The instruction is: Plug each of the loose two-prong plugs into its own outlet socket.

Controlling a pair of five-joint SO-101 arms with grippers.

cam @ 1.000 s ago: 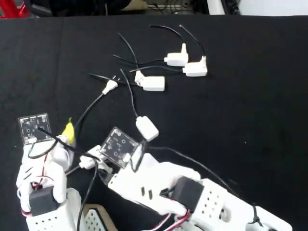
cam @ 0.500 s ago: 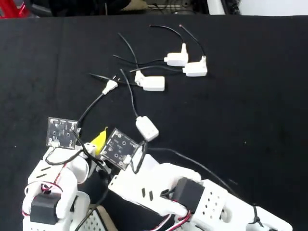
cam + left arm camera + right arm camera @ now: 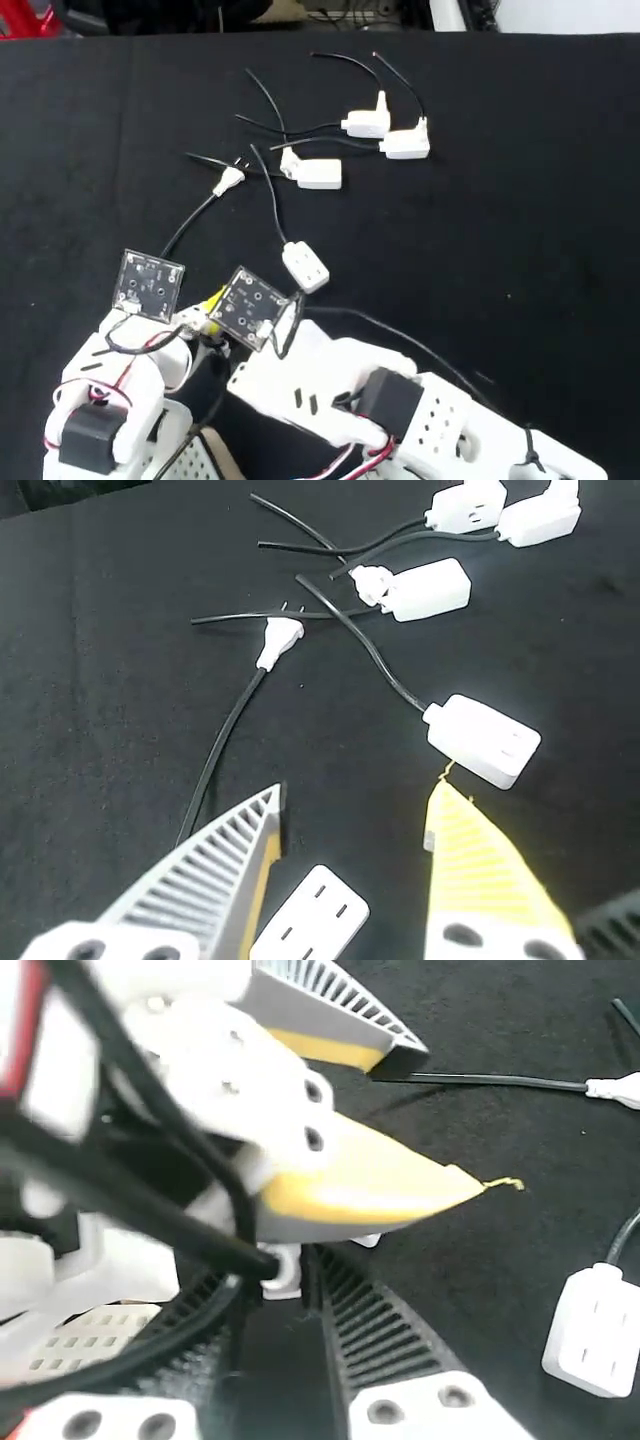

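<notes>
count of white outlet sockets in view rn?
5. Farthest socket; second socket beside it; third socket nearer the arms; fourth socket mid-table; fifth socket between the fingers of the left gripper. Others may hide under the arms.

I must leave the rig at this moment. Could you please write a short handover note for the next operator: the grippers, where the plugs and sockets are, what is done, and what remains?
Left gripper: open, fingers on either side of a white socket block.
Right gripper: appears shut.
Loose two-prong plug: on the table beyond the left arm, unplugged.
Free socket: just beyond the arms.
Rear sockets: farthest back.
Middle socket: small plug at its end; I cannot tell if it is seated.
Left to do: insert the loose plug.
</notes>
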